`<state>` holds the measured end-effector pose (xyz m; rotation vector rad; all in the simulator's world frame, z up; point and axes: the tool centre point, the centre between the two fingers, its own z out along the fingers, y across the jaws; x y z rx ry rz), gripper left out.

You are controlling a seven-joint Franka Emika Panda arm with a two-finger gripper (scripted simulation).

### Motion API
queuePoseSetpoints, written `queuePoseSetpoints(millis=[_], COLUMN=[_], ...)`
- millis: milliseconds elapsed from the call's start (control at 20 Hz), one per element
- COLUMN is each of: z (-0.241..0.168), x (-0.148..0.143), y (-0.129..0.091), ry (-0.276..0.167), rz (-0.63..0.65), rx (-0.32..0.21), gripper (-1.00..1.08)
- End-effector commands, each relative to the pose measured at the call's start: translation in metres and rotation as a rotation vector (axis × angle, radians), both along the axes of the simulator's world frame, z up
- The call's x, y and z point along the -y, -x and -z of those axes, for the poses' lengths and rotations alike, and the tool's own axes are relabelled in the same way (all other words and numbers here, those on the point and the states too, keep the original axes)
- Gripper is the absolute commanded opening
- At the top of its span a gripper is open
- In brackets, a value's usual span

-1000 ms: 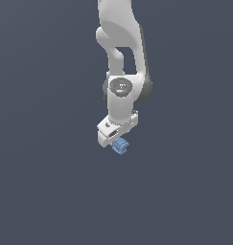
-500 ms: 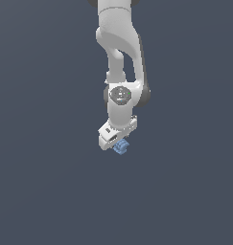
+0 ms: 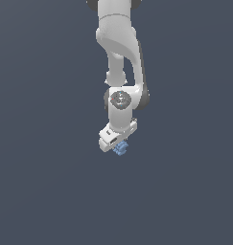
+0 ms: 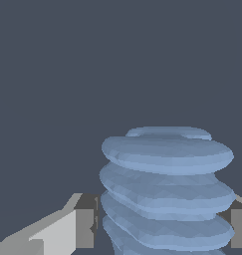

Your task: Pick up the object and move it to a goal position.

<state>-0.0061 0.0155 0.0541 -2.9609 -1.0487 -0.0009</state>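
The object (image 3: 121,148) is a small light-blue ridged piece, at the tip of my white gripper (image 3: 119,146) in the exterior view, resting on the dark ground plane. In the wrist view the object (image 4: 167,189) sits between my two fingers (image 4: 85,226), stacked blue ridges with a gap at the left pad. The gripper is open around it. The arm hangs down from the top of the exterior view with the hand tilted. No goal marker shows in either view.
Only the plain dark grey-blue background (image 3: 41,167) surrounds the arm. No other objects, containers or edges are visible.
The gripper has sunk a little. The object is not gripped yet.
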Motion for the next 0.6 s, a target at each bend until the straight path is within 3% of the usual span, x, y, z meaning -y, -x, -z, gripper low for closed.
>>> queuePoseSetpoints(millis=[0,550], z=[0.0006,-0.0041], x=[0.0011,-0.0055], y=[0.0001,-0.0047], ry=[0.001,0.000], rz=[0.001,-0.001], rx=[0.000,0.001], gripper=[-1.00,-1.00])
